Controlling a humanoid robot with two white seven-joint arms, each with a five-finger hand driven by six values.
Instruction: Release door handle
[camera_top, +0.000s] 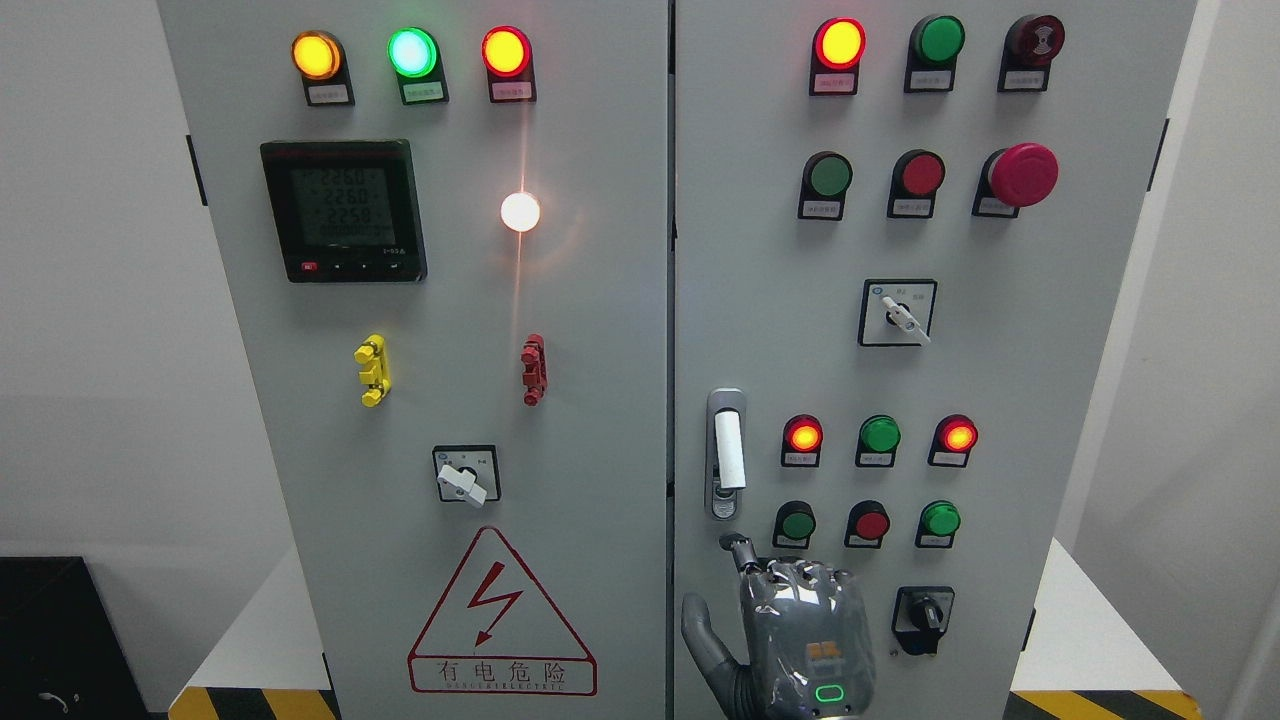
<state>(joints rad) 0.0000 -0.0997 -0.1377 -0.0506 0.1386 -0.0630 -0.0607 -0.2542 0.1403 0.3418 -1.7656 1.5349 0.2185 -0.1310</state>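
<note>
Release appears to be accomplished already: the door handle (729, 450), a white lever set upright in a silver escutcheon, is seen standing free near the left edge of the right cabinet door (1040, 370), with nothing laid on it. It is mounted close to the seam between the two doors, presumably so that the latch can be thrown there.

The right hand (805, 640) is held below the handle, at about five o'clock from it, with its back turned to the camera. Such a pose is judged to suit a hand drawn down and off the lever without being swung wide.

Nothing is grasped. The thumb (703, 635) is splayed out at nine o'clock from the palm. The index finger (741, 552) is raised towards twelve o'clock, its tip just beneath the escutcheon's lower end but apart from it. The remaining fingers are foreshortened behind the knuckles and are taken to be loosely relaxed; whether the door face is touched by them cannot be told.

A green push button (797, 523) lies just above the knuckles, and a black rotary selector (922, 612) at three o'clock from the hand; neither is touched.

The left hand is not seen
</note>
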